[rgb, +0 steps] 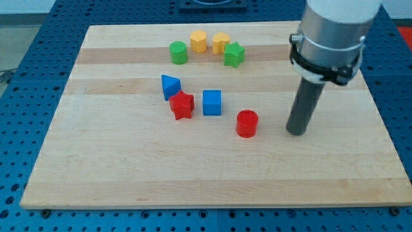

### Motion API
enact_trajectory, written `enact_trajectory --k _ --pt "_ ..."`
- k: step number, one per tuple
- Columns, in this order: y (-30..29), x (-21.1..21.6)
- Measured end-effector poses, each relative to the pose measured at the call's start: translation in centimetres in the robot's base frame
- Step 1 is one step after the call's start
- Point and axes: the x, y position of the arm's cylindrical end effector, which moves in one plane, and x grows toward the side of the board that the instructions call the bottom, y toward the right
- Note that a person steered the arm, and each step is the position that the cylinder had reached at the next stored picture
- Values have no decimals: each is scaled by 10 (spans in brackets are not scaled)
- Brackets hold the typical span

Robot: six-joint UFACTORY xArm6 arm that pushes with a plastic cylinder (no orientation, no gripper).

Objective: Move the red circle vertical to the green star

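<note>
The red circle lies right of the board's middle. The green star lies near the view's top, above the red circle and slightly to its left. My tip rests on the board to the right of the red circle, with a clear gap between them, at about the same height in the view.
A green circle, a yellow hexagon and a yellow heart lie beside the green star. A blue triangle, a red star and a blue cube lie left of the red circle. The wooden board sits on a blue pegboard table.
</note>
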Motion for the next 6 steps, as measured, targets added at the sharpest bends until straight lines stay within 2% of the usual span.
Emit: enact_trajectory --k 1,2,5,6 --pt "-50 21" --pt "-76 19" --pt "-82 -76" --pt "-83 -77"
